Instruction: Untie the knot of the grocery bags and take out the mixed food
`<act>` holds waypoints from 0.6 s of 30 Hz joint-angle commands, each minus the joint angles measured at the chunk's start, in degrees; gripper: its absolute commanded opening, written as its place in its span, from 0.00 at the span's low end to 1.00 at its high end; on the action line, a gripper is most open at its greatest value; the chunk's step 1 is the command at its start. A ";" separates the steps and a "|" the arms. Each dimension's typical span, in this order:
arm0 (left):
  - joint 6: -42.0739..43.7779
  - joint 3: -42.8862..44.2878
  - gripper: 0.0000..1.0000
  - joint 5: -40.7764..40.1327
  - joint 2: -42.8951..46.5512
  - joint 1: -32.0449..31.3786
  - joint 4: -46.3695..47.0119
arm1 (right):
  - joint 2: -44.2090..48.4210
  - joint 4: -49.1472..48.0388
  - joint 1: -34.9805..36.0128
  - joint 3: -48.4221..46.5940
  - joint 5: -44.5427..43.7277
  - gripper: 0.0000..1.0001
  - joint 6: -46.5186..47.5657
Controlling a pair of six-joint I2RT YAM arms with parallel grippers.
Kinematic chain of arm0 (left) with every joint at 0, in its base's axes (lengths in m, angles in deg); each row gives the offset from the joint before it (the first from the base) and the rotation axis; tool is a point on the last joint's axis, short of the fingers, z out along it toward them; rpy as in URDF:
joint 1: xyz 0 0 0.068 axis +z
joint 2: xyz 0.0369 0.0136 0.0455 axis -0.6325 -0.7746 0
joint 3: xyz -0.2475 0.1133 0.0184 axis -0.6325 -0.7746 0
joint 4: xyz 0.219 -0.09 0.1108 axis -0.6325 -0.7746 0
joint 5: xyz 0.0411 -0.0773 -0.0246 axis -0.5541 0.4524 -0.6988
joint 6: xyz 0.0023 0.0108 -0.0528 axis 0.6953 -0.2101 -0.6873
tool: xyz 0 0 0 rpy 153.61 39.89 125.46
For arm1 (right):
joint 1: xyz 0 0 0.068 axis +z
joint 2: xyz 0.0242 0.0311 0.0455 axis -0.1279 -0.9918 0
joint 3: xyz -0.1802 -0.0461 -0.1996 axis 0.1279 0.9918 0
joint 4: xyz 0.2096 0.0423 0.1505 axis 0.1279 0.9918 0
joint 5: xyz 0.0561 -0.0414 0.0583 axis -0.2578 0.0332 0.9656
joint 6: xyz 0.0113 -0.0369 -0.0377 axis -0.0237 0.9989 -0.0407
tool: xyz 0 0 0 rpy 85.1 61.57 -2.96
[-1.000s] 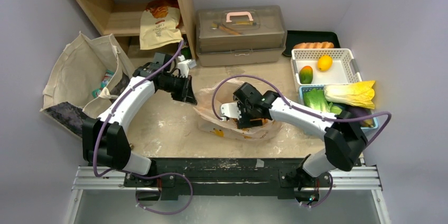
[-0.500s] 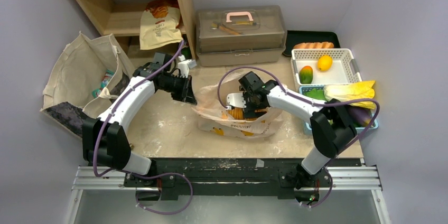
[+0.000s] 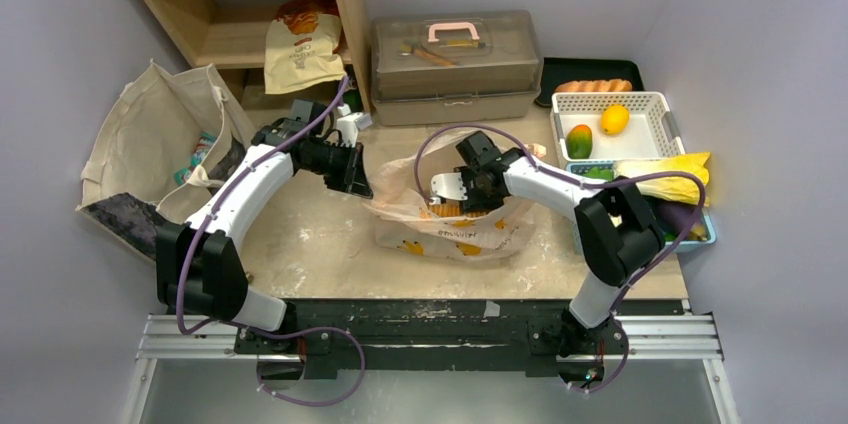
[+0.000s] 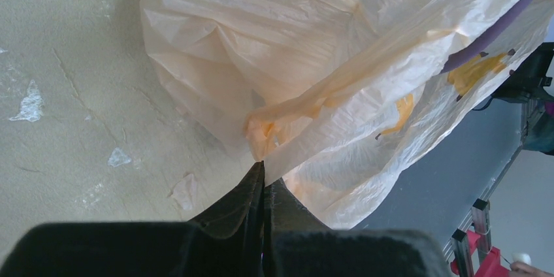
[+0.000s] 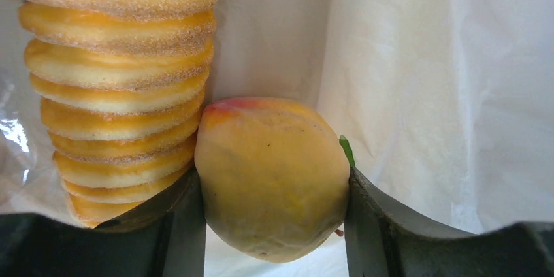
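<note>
With the left end effector [image 4: 263,171] pressed together on a handle strip of the thin pale-orange plastic grocery bag [image 3: 455,236] at the middle of the bench [image 3: 310,244], the right end effector [image 5: 273,184] has advanced from the bag's near side into its open mouth and now pinches a round orange-yellow fruit [image 5: 268,156] inside, so extraction appears ready to proceed.

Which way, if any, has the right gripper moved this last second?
Yes. The right gripper moved away from the rail, toward the toolbox, now gripping a fruit.
</note>
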State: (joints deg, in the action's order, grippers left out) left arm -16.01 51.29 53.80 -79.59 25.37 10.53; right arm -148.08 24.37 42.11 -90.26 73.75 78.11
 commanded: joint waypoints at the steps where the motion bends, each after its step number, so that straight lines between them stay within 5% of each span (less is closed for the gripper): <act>1: 0.58 1.40 0.00 0.95 -0.17 0.42 0.90 | 4.66 6.05 -0.62 -1.56 15.39 0.35 0.35; 8: -0.47 0.37 0.00 1.40 0.14 0.42 2.12 | 13.84 13.40 -0.53 -7.67 31.52 0.22 -2.86; 18: -1.09 -0.33 0.00 1.49 0.14 0.42 2.96 | 19.43 9.30 -0.43 -16.10 42.11 0.21 -15.21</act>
State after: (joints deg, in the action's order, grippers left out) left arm -16.14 51.27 54.02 -79.59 25.34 11.82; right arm -130.77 35.25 41.56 -101.41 107.76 70.47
